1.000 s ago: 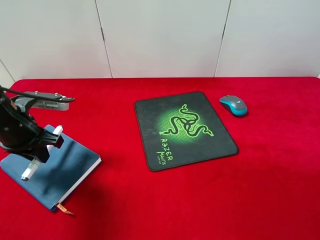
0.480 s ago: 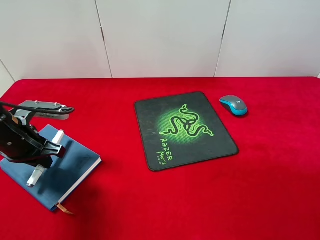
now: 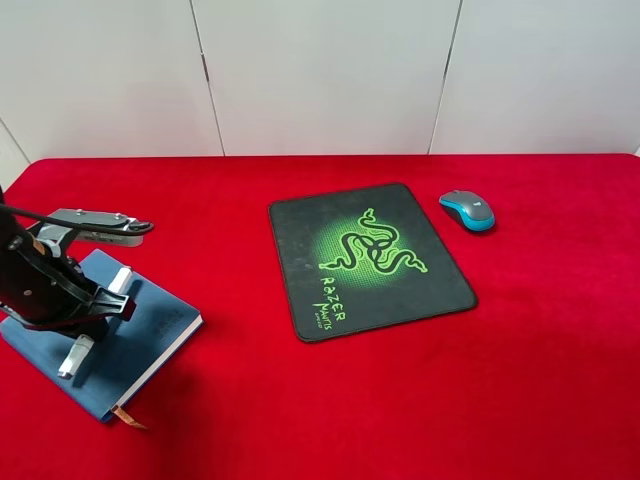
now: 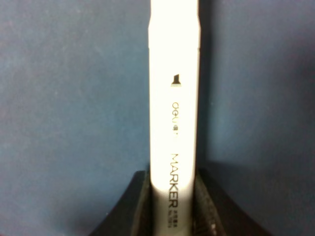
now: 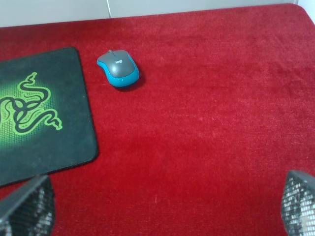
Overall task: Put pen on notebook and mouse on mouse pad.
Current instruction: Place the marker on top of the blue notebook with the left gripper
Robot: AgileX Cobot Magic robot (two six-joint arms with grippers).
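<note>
- Slim white pen [image 4: 173, 98], "MARKER" printed along the barrel, clamped between the two dark fingers [image 4: 140, 206] of the left end effector [image 4: 173, 209].
- Held low over the blue notebook [image 3: 150, 330], slantwise across the cover, both ends sticking out past the fingers. Possibly touching the cover, hard to tell from either view.
- Notebook flat at the near left of the red counter [image 3: 560, 350], with a tan ribbon bookmark [image 3: 128, 418] poking out at its near corner.
- Grey and teal mouse [image 3: 467, 210] on bare counter just beside the far right corner of the black mouse pad [image 3: 370, 260], not on it.
- Right end effector [image 5: 162, 211] over bare counter beside the pad, well apart from the mouse, fingers spread wide, gripping nothing.
</note>
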